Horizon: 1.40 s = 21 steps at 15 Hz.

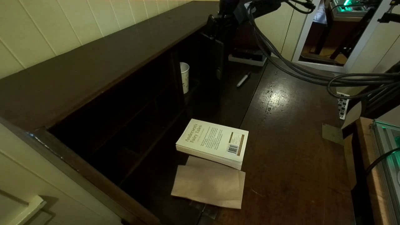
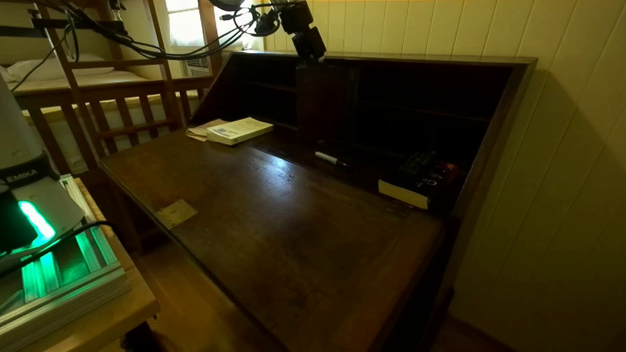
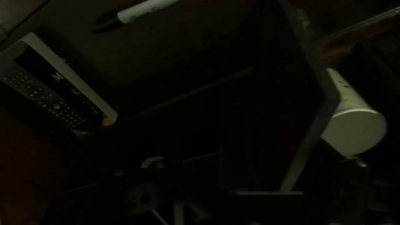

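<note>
Cream panelled walls ran behind a dark wooden desk with high shelving. Railed wooden bed stood past its far end, pillow on top, bright window nearby. Wood floor below. Light dim, yellowish; glare patch on desktop in both exterior views.

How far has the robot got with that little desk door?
Not done yet, it seems: the little door stands partly swung out, and the white cup peeks past its edge in the wrist view. In hand: nothing I can see; the end effector is open, close to the door's top, though I can't tell if they touch. Left, perhaps: swinging it wider, then backing away, as the end effector is right by the door.
</note>
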Tool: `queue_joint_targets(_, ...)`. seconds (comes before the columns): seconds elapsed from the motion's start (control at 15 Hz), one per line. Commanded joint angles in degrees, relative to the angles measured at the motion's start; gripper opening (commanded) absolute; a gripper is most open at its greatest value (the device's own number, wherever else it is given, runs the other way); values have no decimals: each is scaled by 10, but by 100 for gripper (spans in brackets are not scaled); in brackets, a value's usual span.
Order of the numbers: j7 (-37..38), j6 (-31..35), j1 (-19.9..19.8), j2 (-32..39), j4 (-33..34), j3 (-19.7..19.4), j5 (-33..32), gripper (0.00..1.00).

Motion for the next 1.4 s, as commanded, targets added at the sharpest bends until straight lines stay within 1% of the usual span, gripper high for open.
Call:
queue_joint_targets(0.0, 52, -29, 2, -41, -31, -5, -54, 100)
queue_joint_targets(0.33, 78, -50, -18, -60, -51, 0, -103, 100)
queue_joint_targets(0.67, 97, -34, -38, -49, -50, -3, -138, 100)
queue_joint_targets(1.0, 90, -9, -52, -32, -43, -5, -132, 100)
queue_joint_targets(1.33, 96, 11, -59, -14, -32, -16, -134, 100)
